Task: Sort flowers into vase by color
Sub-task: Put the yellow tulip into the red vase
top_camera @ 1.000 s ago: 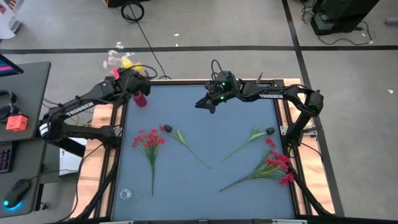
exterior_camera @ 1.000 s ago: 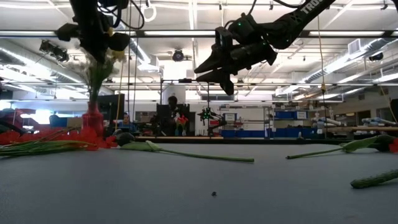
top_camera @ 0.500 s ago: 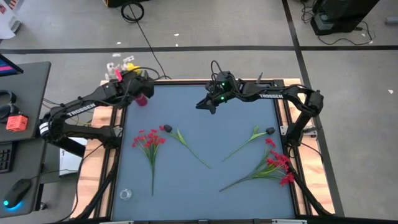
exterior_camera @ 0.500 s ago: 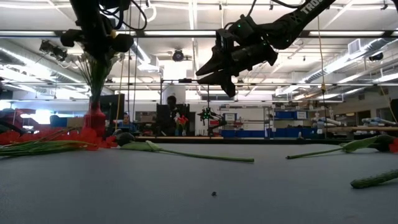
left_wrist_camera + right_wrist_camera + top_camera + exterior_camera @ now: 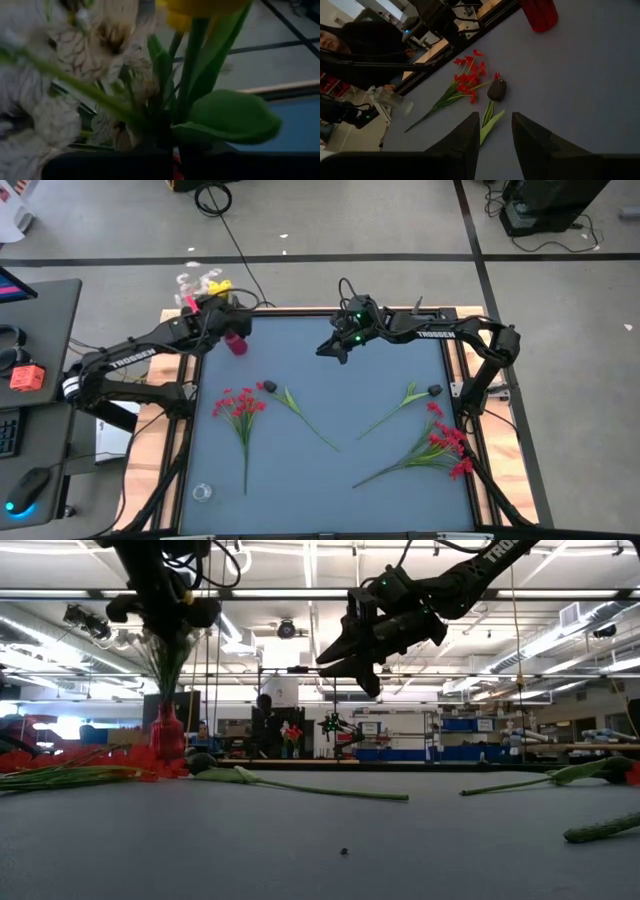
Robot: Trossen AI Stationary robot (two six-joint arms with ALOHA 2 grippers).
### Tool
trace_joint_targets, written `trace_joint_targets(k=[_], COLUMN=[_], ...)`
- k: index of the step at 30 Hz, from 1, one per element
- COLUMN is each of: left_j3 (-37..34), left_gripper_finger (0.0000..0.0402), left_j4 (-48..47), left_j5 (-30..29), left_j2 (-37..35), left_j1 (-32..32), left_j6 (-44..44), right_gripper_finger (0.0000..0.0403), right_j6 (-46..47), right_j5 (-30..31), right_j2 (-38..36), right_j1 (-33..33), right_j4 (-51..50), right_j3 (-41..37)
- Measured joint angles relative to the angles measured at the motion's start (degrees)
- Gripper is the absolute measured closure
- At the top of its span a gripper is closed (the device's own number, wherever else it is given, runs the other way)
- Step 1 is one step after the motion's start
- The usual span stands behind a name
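A red vase (image 5: pixel 237 342) (image 5: pixel 167 732) stands near the table's far left corner. White blossoms (image 5: pixel 95 45) and a yellow tulip (image 5: pixel 200 10) stick in it by their stems, leaning out past the far edge (image 5: pixel 200 282). My left gripper (image 5: pixel 217 317) (image 5: pixel 165 612) is above the vase, shut on those stems. My right gripper (image 5: pixel 332 352) (image 5: pixel 495 117) hovers open above the table's far middle. On the table lie a red spray (image 5: pixel 240 404), a dark-budded flower (image 5: pixel 268 387), another dark bud (image 5: pixel 434 390) and more red sprays (image 5: pixel 447 445). My left gripper pinches the bundle of green stems (image 5: pixel 167 132) between its two fingers, below the blossoms and above the vase mouth. The fingers lie across the stems. The stems' lower ends (image 5: pixel 166 675) run down into the red vase.
A small clear cup (image 5: pixel 203 492) sits near the table's near left corner. Wooden frame rails (image 5: pixel 180 360) run along the table's left and right edges. A person and shelving show in the room behind (image 5: pixel 268 725).
My left gripper has shifted a little toward the table's right, keeping its hold on the stems. The red vase has moved with it, a short way to the right, and the blossoms have shifted that way too. My right arm has kept still.
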Motion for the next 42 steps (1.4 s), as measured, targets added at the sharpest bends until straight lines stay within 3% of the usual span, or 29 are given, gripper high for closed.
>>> trace_joint_targets(k=[13,24,32,42], left_j3=[-2.12,0.52,6.07,17.73], left_gripper_finger=[0.0386,0.0285,0.0227,0.0221], left_j4=[1.76,1.18,-3.77,-15.39], left_j5=[2.65,7.60,12.18,12.81], left_j2=[0.02,0.00,-0.04,0.02], left_j1=[-1.82,-2.26,-4.18,-5.46], left_j6=[1.18,4.52,5.63,6.46], right_gripper_finger=[0.0280,0.0273,0.0255,0.0254], right_j6=[0.03,1.33,1.76,2.71], right_j5=[0.00,0.11,0.20,1.55], right_j2=[0.00,0.00,0.00,0.00], right_j1=[0.02,0.02,0.02,0.02], right_j4=[-1.11,-1.50,-1.70,-1.03], right_j3=[0.00,0.00,0.00,0.00])
